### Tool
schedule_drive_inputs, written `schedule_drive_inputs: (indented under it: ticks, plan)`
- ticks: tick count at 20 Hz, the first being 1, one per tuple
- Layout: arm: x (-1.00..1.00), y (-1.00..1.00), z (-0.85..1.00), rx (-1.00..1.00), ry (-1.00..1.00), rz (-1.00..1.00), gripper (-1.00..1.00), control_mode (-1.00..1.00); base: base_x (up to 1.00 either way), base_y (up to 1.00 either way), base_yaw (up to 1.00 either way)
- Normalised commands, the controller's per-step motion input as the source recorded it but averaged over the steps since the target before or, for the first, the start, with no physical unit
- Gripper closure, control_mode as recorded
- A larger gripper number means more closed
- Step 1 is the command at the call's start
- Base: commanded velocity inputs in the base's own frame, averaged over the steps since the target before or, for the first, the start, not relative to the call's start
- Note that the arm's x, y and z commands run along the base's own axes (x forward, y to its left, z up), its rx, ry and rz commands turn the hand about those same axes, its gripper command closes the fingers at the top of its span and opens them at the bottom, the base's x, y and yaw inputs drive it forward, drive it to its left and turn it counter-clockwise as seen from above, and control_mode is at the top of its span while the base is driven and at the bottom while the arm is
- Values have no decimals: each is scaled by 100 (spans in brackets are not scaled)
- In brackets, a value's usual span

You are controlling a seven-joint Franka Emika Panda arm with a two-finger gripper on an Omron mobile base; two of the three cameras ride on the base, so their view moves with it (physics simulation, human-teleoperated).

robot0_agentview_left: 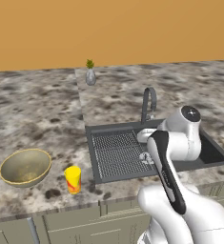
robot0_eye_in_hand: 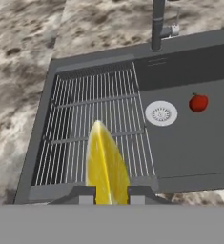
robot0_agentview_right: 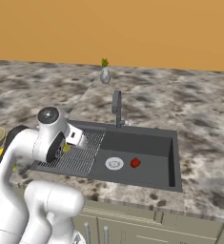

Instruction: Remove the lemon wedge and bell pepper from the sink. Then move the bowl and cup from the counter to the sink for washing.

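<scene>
Gripping lemon wedge (robot0_eye_in_hand: 105, 164) lengthwise in claw (robot0_eye_in_hand: 106, 196), tip outward.

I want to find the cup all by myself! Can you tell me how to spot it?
Start at the dark sink set into the speckled counter, then look along the counter's front edge to the side with the big olive-gold bowl. The cup stands upright between the bowl and the sink. It is small, bright yellow and tube-shaped, with an orange-red mark on its side.
</scene>
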Motion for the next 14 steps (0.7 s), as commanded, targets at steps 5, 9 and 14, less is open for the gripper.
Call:
schedule_drive_inputs:
  ticks: [5, 9, 14]
  plan:
    - [7, 37, 7, 0, 0, 10, 100, -100, 0, 0, 0]
    - [15, 38, 3, 0, 0, 11, 100, -100, 0, 0, 0]
    - [21, 34, 0, 0, 0, 14, 100, -100, 0, 0, 0]
